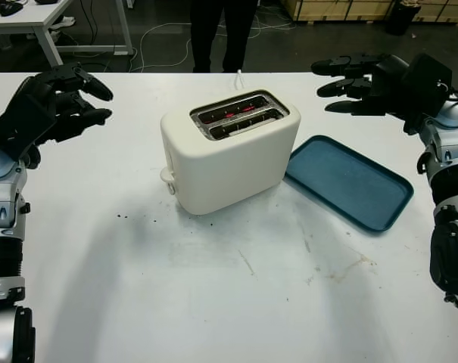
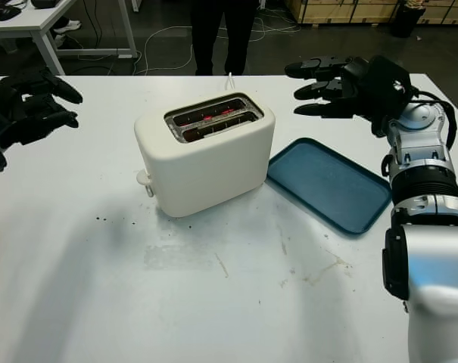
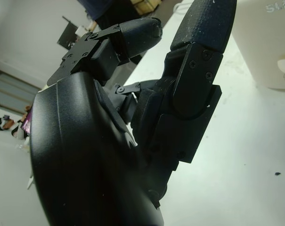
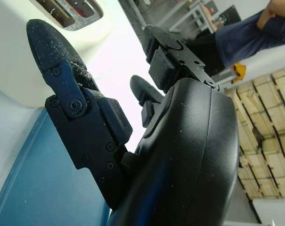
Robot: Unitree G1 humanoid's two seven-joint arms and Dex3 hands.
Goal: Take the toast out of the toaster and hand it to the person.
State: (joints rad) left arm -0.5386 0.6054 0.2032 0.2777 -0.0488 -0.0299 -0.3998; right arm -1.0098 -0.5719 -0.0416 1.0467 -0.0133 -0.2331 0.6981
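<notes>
At far left we see the left hand raised above the table, well apart from the toaster; it holds nothing and is mostly closed, its fingers pointing toward the toaster. Small dark crumbs lie on the table just in front of the toaster's left end.

At centre the toaster stands on the table, cream-coloured, with a lever knob on its left end and a white cord running off behind it; its two slots face up and we see a red glow inside them; we cannot tell whether toast sits in the slots.

Behind the table, a person in dark trousers stands on the far side, roughly in line with the toaster.

Right of the toaster a blue tray lies flat on the table, its near corner just beside the toaster's right end.

At far right the right hand hangs above the table beyond the tray's far edge; it grips nothing and is open, its fingers directed toward the toaster.
</notes>
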